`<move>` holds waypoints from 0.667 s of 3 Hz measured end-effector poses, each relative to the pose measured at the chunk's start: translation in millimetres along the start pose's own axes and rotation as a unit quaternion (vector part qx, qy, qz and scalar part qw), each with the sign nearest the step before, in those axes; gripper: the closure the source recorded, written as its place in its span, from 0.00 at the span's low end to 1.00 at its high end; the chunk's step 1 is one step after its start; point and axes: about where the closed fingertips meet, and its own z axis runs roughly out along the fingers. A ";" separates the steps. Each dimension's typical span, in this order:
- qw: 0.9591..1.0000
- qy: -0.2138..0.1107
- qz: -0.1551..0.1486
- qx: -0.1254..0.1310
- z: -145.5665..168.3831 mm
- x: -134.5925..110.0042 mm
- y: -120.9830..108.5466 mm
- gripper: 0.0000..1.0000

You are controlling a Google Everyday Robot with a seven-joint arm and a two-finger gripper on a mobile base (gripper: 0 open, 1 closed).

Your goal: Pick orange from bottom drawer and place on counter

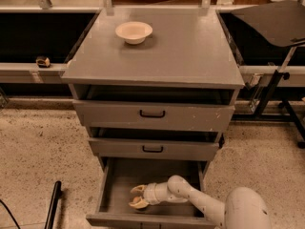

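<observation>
Down in the deep grey bottom drawer (123,174), which is pulled out toward the near side, the cream-coloured end effector (137,197) sits low over the drawer floor. It is left of centre, close to the near front wall, and points left. The white jointed arm (190,198) reaches in from the right, coming off the rounded white robot body (245,209) at the near right corner.

I can pick out the small round orange as a separate shape. It is a warm orange-tan patch right at the near tip of the end effector. So the fruit lies against the tool inside the drawer. The end effector is about half open, not clenched; whether it is grasping something, I cannot tell.

Above, the two shallower grey drawers, the middle one (190,150) and the top one (200,117), each carry a black handle and stand slightly ajar. The broad flat grey counter (190,51) tops the cabinet. A shallow cream bowl (134,32) rests on its far left part, well apart from the end effector. A thin black rod (52,206) lies on the speckled floor (43,147) to the near left.
</observation>
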 end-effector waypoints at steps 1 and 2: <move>1.000 -0.009 0.004 -0.002 4.6 11.6 -0.7 0.32; 1.000 -0.012 0.005 -0.002 7.5 21.2 -1.5 0.23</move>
